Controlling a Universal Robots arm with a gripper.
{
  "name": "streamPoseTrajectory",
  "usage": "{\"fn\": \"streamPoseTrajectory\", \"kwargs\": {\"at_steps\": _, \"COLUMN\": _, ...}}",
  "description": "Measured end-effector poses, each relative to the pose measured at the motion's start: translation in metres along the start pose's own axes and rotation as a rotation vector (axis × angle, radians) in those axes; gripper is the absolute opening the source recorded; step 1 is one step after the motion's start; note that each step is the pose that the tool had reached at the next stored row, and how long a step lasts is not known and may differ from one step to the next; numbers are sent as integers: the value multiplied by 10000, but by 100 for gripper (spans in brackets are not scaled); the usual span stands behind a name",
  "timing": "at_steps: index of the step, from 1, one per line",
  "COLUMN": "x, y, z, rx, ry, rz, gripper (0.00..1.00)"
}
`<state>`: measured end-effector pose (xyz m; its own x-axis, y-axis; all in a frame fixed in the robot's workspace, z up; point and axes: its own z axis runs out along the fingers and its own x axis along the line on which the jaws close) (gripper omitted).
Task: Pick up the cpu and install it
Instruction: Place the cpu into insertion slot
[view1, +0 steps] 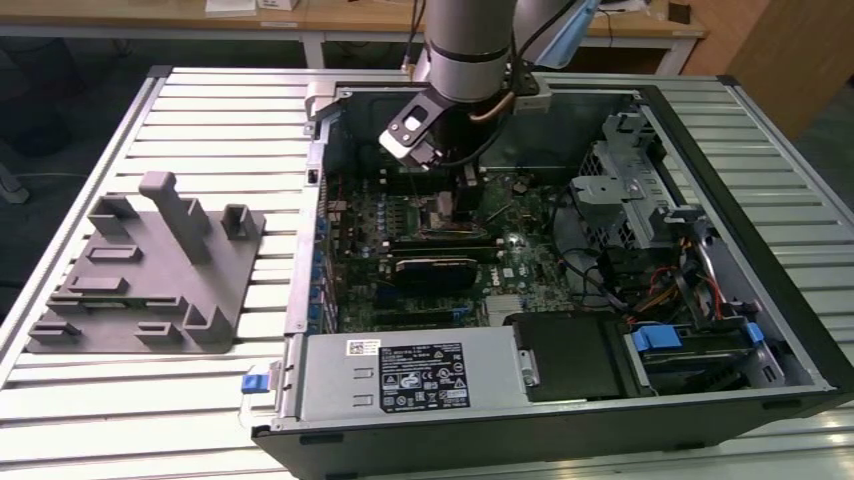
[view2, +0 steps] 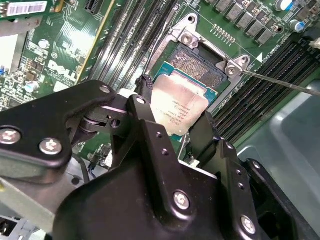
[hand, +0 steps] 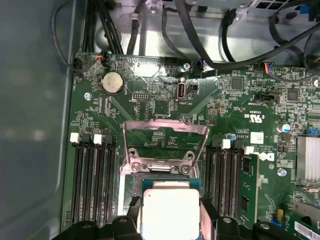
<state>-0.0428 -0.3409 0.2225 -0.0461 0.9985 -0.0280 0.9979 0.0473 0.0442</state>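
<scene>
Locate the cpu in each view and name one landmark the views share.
Exterior view: at the tip of the gripper, inside the computer case.
Second wrist view: cpu held between the fingers, over the open socket.
First wrist view: between the fingers, next to the raised load plate.
Shared landmark: the socket.

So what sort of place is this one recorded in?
Probably a robotics lab or workshop bench: an open computer case lies on a slatted metal table, a grey fixture block beside it, wooden desks behind. The gripper holds the cpu over the socket.
</scene>
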Motion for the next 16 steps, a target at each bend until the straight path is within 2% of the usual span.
{"fn": "streamPoseTrajectory", "kwargs": {"at_steps": 8, "x": 4, "y": -20, "z": 90, "rx": 0, "ry": 4, "rz": -1, "gripper": 54}}
{"fn": "streamPoseTrajectory", "kwargs": {"at_steps": 14, "x": 7, "y": -43, "z": 153, "rx": -5, "ry": 121, "rz": 5, "gripper": 54}}
{"fn": "streamPoseTrajectory", "kwargs": {"at_steps": 16, "x": 9, "y": -58, "z": 168, "rx": -5, "ry": 130, "rz": 5, "gripper": 54}}
